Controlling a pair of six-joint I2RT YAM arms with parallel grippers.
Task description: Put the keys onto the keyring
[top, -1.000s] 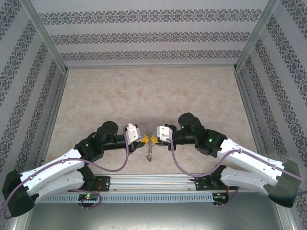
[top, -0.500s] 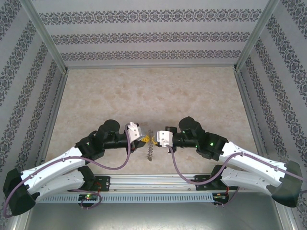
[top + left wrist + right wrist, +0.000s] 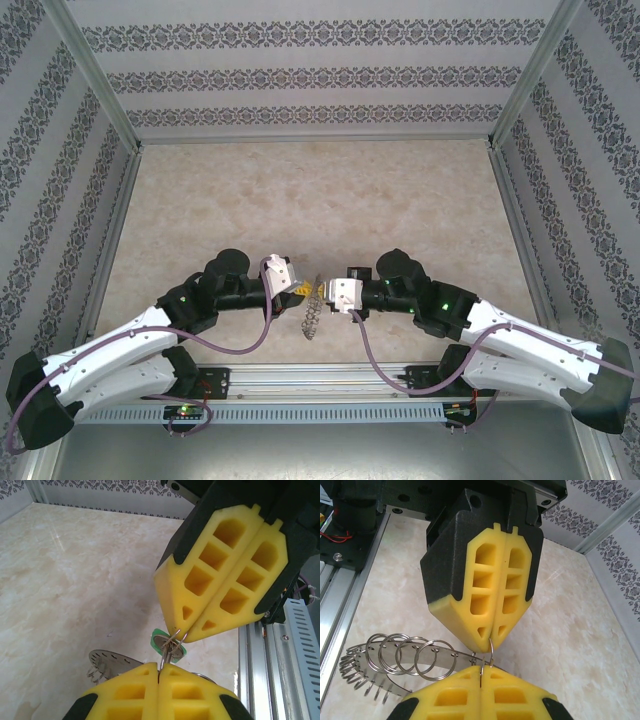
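Threading is in hand. Above, we see left gripper (image 3: 298,291) and right gripper (image 3: 322,296) tip to tip at the keyring (image 3: 312,318). Left wrist: both pairs of jaws pinch one wire loop (image 3: 175,635), green key (image 3: 169,649) seemingly hanging there. Right wrist: likewise; next, we judge, it needs feeding round the coil.

Keyring (image 3: 312,313) now more aslant
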